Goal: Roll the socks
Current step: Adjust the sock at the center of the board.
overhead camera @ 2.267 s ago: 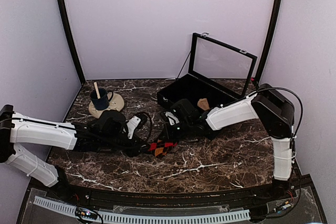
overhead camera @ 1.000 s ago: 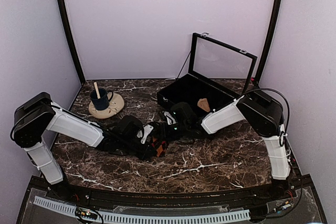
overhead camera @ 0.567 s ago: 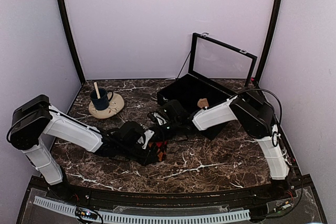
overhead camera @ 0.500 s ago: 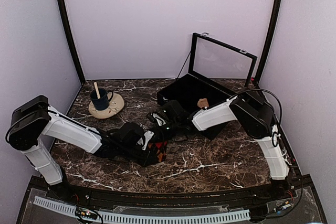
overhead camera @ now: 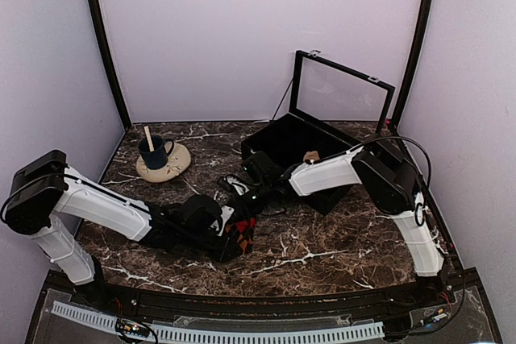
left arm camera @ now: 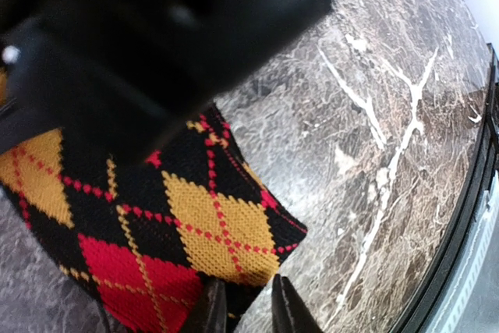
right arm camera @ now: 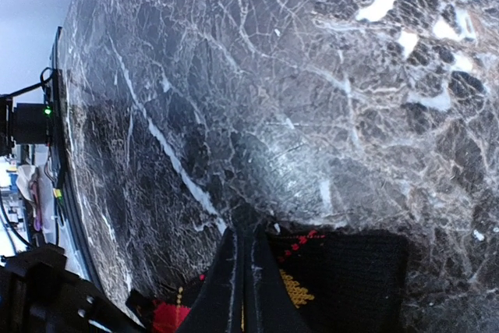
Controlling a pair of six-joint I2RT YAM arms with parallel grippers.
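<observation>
The black sock with red and orange argyle diamonds lies folded on the marble table near the middle front. My left gripper is low at the sock's near-left edge. In the left wrist view, that gripper is open a narrow gap, with the sock's dark corner between the fingers. My right gripper reaches in from the far right. It is shut, its tips down at the black edge of the sock. A tan-brown sock bundle lies in the black case.
A black case with its glass lid raised stands at the back right, close behind the right arm. A blue mug with a wooden stick sits on a beige coaster at the back left. A black rail runs along the near edge.
The left gripper slid right and nearer with the argyle sock, and its jaws have narrowed slightly. The right gripper drew back to the left, over the sock's far edge.
</observation>
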